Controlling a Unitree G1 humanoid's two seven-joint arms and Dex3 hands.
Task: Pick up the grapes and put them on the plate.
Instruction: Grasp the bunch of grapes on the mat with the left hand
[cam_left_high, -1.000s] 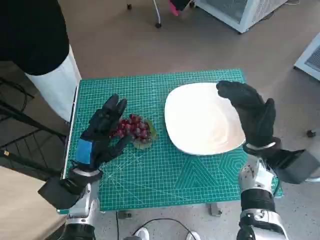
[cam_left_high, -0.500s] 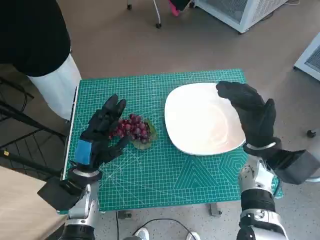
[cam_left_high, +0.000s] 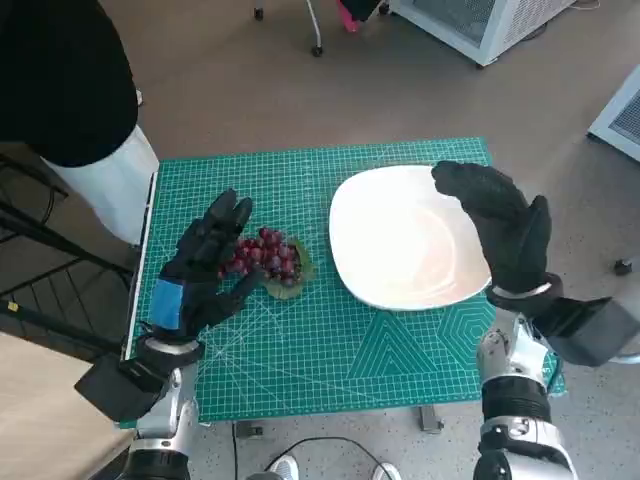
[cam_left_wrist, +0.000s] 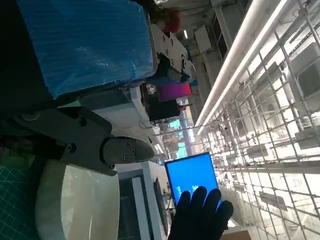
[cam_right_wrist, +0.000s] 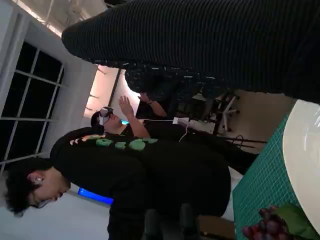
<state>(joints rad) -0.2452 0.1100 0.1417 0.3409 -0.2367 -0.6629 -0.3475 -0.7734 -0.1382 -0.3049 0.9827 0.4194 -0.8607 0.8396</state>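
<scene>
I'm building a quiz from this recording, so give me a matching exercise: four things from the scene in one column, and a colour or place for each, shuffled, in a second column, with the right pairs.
Things:
1. grapes
2. plate
3. left robot hand
4. right robot hand

Descriptions:
A. white, on the mat's right part
B. in a black knitted glove, over the plate's right edge
C. dark red, on a green leaf
D. blue tape on its back, open above the mat, by the grapes

Pairs: 1-C, 2-A, 3-D, 4-B
</scene>
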